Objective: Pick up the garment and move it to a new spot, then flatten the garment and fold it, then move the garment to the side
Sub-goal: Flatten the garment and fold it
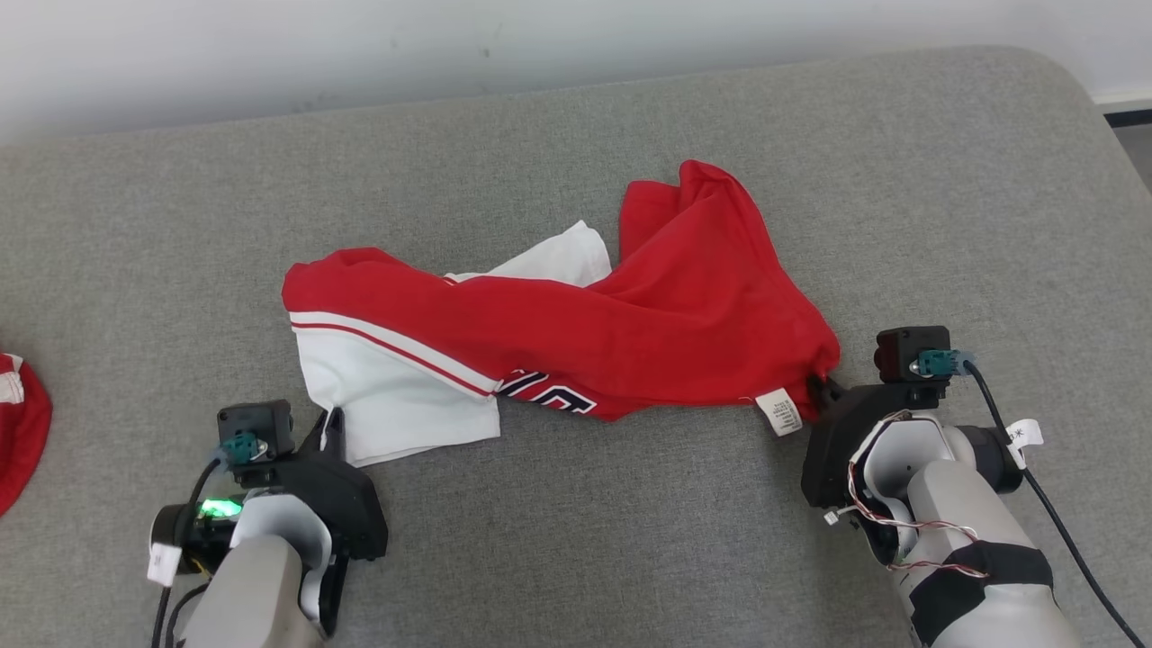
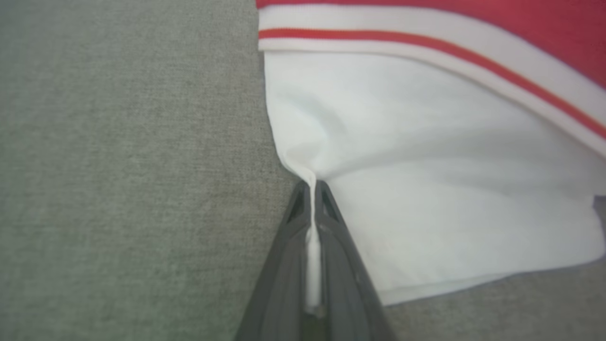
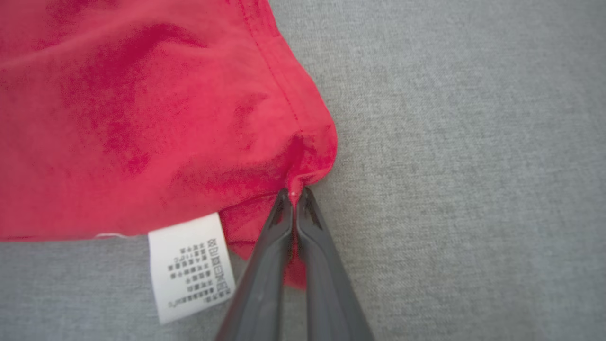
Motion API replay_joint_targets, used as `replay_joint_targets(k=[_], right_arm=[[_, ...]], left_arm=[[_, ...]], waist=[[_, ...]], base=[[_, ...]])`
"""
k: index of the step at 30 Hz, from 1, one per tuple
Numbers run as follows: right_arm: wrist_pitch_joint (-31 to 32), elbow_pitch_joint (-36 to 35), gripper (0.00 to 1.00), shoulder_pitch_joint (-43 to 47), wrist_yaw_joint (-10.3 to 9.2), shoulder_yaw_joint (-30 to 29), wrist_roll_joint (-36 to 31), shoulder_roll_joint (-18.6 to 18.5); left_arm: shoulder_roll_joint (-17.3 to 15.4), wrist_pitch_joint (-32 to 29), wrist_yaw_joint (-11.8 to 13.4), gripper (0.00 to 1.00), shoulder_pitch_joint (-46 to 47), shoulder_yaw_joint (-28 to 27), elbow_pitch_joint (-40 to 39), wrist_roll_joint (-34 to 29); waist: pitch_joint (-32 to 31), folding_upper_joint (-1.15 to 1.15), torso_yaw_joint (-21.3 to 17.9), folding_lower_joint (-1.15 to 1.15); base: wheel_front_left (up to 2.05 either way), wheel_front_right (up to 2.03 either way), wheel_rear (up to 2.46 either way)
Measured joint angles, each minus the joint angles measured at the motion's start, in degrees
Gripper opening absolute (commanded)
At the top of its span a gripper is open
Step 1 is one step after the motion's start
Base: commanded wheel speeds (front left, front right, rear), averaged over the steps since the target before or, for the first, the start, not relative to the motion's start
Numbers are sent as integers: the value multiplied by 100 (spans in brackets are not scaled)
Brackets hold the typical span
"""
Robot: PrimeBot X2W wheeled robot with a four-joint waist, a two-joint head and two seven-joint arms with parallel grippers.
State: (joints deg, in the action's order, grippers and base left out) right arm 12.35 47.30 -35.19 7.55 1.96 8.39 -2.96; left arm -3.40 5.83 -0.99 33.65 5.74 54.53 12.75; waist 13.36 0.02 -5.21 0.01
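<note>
The garment (image 1: 630,324) is a red and white shirt, crumpled and stretched across the grey surface between my two grippers. At the lower left my left gripper (image 1: 335,421) is shut on the white corner; in the left wrist view white cloth (image 2: 426,166) runs pinched between the fingers of that gripper (image 2: 312,184). At the right my right gripper (image 1: 821,385) is shut on the red hem corner, and the right wrist view has the red cloth (image 3: 142,118) bunched at the tips of that gripper (image 3: 294,192), beside a white care label (image 3: 191,267).
The grey padded surface (image 1: 576,540) spreads wide on all sides. Another red and white cloth (image 1: 20,432) lies at the left edge. The surface's rounded corner and a strip of floor (image 1: 1136,144) show at the far right, with a pale wall behind.
</note>
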Motion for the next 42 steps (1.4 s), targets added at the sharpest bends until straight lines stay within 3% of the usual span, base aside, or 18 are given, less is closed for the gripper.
replay_joint_targets(k=[6, 12, 17, 20, 23, 27, 31, 35, 42], right_arm=[[-338, -320, 0, 10, 0, 36, 90, 2], [-365, -1055, 0, 74, 0, 82, 359, -77], [11, -1893, 0, -71, 0, 299, 666, -313], [386, -2328, 0, -464, 0, 521, 702, -588], [747, -2614, 0, -1015, 0, 672, 1023, -631], [1055, -2630, 0, -1802, 0, 805, 1237, -836], [1079, -2317, 0, -2663, 0, 683, 1486, -701], [639, -1796, 0, -3509, 0, 377, 1577, -433], [-1150, -1001, 0, -4991, 0, -581, 1517, -146]], left_arm=[[23, 392, -75, 0, -163, -34, -258, 142], [55, 509, -386, 0, -158, -200, -1115, 647], [25, -104, -559, 0, 255, -231, -2017, 1179], [-223, -691, -598, 0, 732, -204, -2540, 1325], [-460, -1278, -608, 0, 1304, -225, -2976, 1558], [-732, -1764, -546, 0, 2065, -246, -3356, 1567], [-935, -1912, -380, 0, 2961, -275, -3589, 1412], [-1114, -1602, -261, 0, 3909, -269, -3663, 1095], [-1265, -387, -244, 0, 5481, -115, -3418, 491]], waist=[[-172, 2, 16, 1], [-454, 1, 38, 1], [-633, 0, 22, 0], [-614, -1, -17, -1], [-492, -1, -45, -1], [-191, 0, -83, -1], [268, -1, -125, 0], [834, 0, -214, 1], [1798, 0, -390, 1]], base=[[0, 0, 0], [0, 0, 0], [0, 0, 0], [0, 0, 0], [0, 0, 0], [0, 0, 0], [0, 0, 0], [0, 0, 0], [0, 0, 0]])
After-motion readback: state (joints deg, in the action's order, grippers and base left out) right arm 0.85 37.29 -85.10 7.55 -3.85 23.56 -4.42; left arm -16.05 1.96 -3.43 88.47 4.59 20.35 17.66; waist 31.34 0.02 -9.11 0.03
